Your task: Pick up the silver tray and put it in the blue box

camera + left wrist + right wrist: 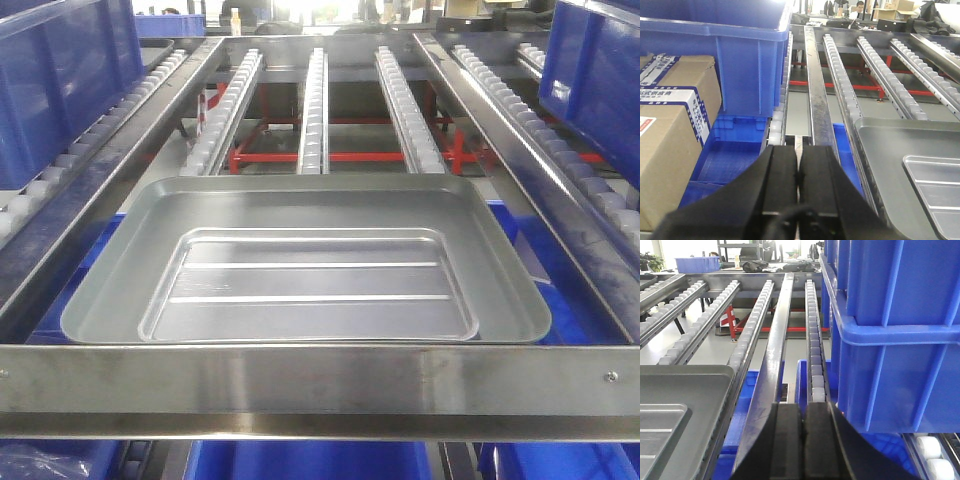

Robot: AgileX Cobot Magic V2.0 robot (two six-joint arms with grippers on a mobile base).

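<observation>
Exterior front-facing view is showing the silver tray (pixel 305 265) lying mid-frame on roller rails (pixel 315 110); left gripper (pixel 798 165) and right gripper (pixel 803 415), both pinched shut and empty, are still and clear of its shallow rim.

Left wrist view: shallow ridged silver metal tray (pixel 890 145) runs off right and bottom edges; large ribbed blue plastic crate (pixel 740 65), off top and left.
</observation>
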